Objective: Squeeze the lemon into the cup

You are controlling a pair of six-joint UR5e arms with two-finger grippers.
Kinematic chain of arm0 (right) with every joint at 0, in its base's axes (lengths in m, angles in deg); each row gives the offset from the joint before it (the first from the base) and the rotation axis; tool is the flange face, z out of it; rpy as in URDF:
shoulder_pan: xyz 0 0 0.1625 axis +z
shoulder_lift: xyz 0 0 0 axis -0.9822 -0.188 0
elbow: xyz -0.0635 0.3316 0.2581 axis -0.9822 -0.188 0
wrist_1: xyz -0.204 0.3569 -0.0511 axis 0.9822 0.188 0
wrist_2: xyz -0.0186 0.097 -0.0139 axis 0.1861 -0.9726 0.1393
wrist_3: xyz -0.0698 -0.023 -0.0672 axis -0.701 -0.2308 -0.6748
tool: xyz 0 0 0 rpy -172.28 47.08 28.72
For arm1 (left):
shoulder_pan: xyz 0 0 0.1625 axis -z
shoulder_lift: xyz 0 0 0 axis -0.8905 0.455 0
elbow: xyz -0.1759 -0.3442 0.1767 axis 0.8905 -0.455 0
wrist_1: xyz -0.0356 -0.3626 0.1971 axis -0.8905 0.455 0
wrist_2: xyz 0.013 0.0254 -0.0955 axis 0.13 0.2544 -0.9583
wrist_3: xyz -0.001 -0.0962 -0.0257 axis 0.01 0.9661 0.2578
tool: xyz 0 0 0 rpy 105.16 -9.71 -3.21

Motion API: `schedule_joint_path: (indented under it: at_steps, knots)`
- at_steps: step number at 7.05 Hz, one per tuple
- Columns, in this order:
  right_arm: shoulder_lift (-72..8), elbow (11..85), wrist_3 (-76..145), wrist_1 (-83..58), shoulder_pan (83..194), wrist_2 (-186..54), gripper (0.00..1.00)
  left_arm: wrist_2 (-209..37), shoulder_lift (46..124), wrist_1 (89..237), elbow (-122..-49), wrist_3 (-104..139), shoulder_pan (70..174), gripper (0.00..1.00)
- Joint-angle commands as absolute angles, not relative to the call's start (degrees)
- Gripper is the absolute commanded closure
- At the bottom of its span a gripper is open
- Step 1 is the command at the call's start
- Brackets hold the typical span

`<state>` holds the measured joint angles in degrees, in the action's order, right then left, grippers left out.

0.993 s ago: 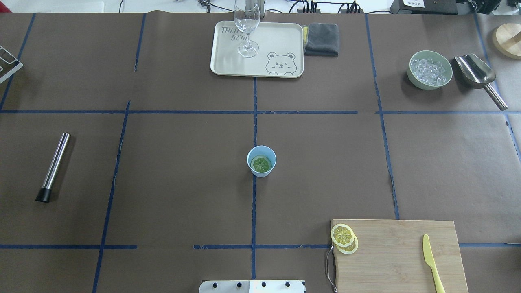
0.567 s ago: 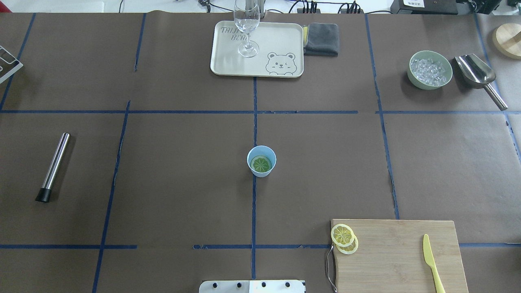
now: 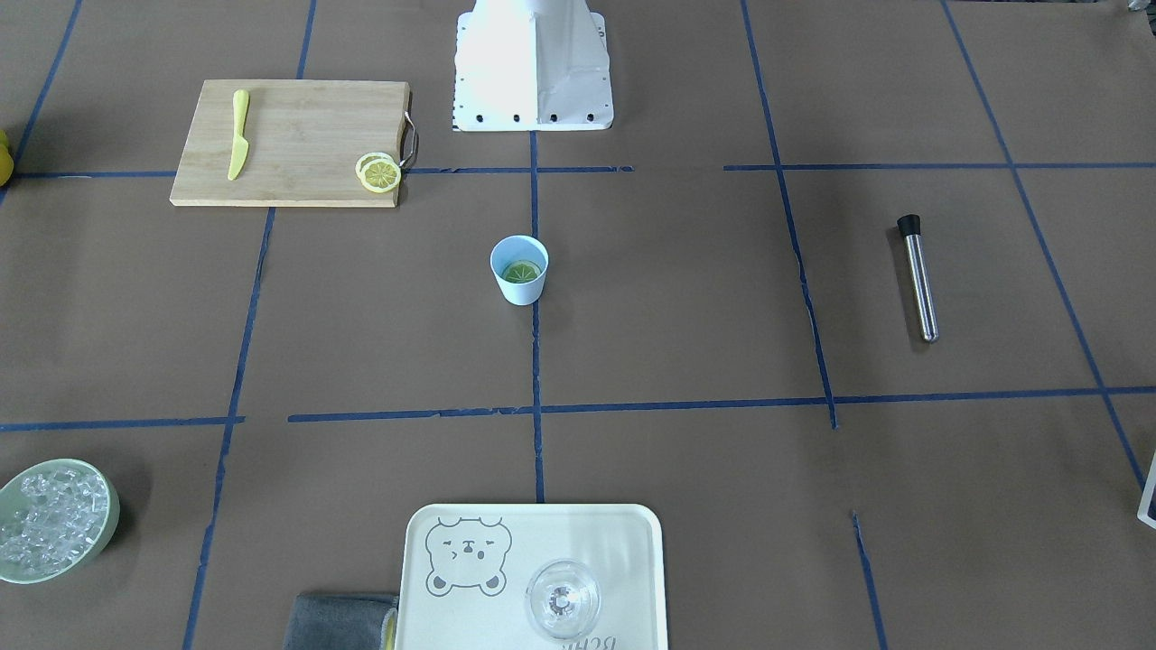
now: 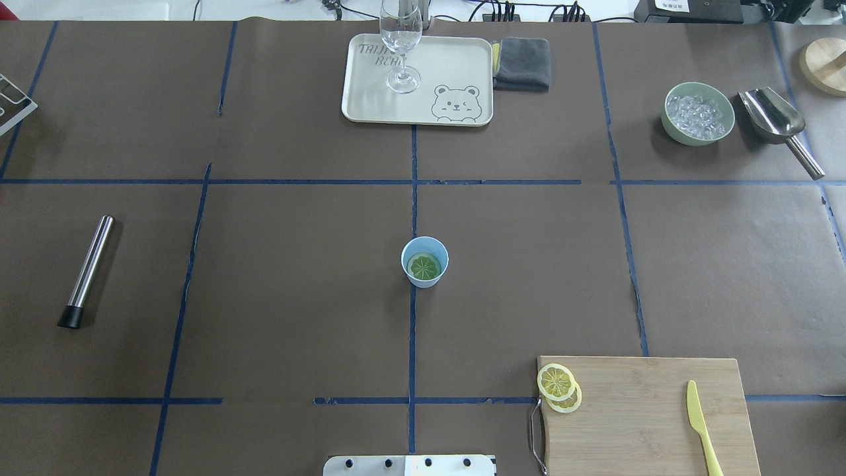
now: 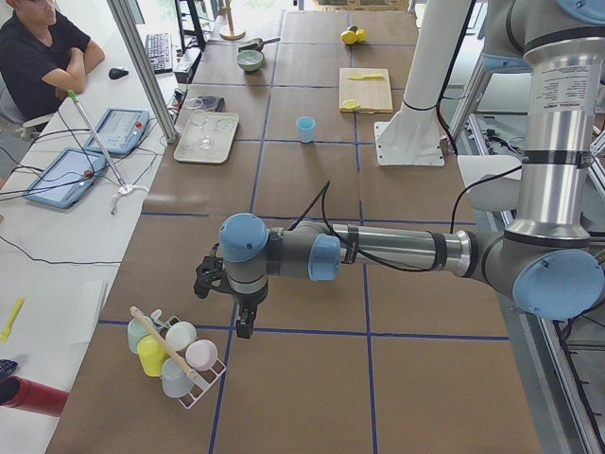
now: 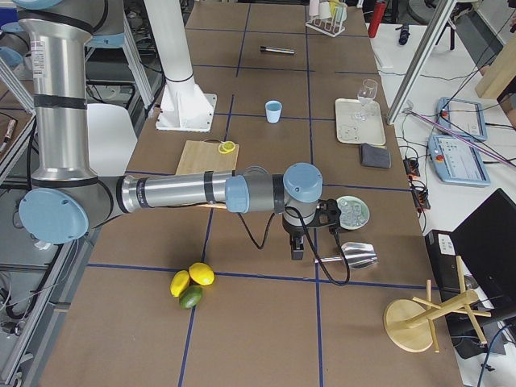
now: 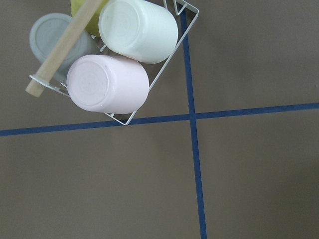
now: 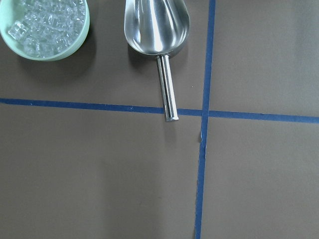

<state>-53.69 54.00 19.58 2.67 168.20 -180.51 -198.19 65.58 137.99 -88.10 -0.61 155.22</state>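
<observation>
The pale-blue cup (image 4: 416, 277) (image 3: 521, 291) stands at the table's centre with a greenish-looking round lemon slice (image 4: 423, 266) lying flat inside it. Two more yellow lemon slices (image 4: 558, 387) (image 3: 378, 172) overlap on the left corner of the wooden cutting board (image 4: 648, 416). Neither arm shows in the overhead or front views. My left gripper (image 5: 238, 317) hangs over the table's far left end beside a cup rack; my right gripper (image 6: 297, 246) hangs at the far right end near the ice bowl. Whether either is open or shut I cannot tell.
A yellow knife (image 4: 699, 423) lies on the board. Bear tray (image 4: 456, 59) with a wine glass (image 4: 400, 46) and grey cloth (image 4: 522, 63) sit at the back. Ice bowl (image 4: 698, 113), steel scoop (image 4: 773, 122), steel muddler (image 4: 88, 271). Cup rack (image 5: 175, 359). A person (image 5: 43, 57) sits alongside.
</observation>
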Motion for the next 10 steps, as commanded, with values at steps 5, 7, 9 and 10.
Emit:
schedule_joint_path:
  at_steps: [5, 7, 9, 10]
  knots:
    - [-53.6, 54.2, 19.5, 2.5, 168.2, -180.5, 0.00, -198.3, 65.6, 138.3, -88.1, -0.8, 154.9, 0.00]
    - [-53.6, 53.9, 19.7, 1.5, 168.2, -180.5, 0.00, -198.3, 65.5, 139.5, -87.9, -0.8, 154.9, 0.00]
    - [-53.6, 53.8, 21.3, 1.4, 168.2, -180.7, 0.00, -198.3, 65.5, 139.5, -87.9, -0.7, 154.9, 0.00]
    - [-53.6, 53.8, 21.9, 1.3, 168.2, -180.8, 0.00, -198.3, 65.5, 139.5, -87.9, -0.7, 154.9, 0.00]
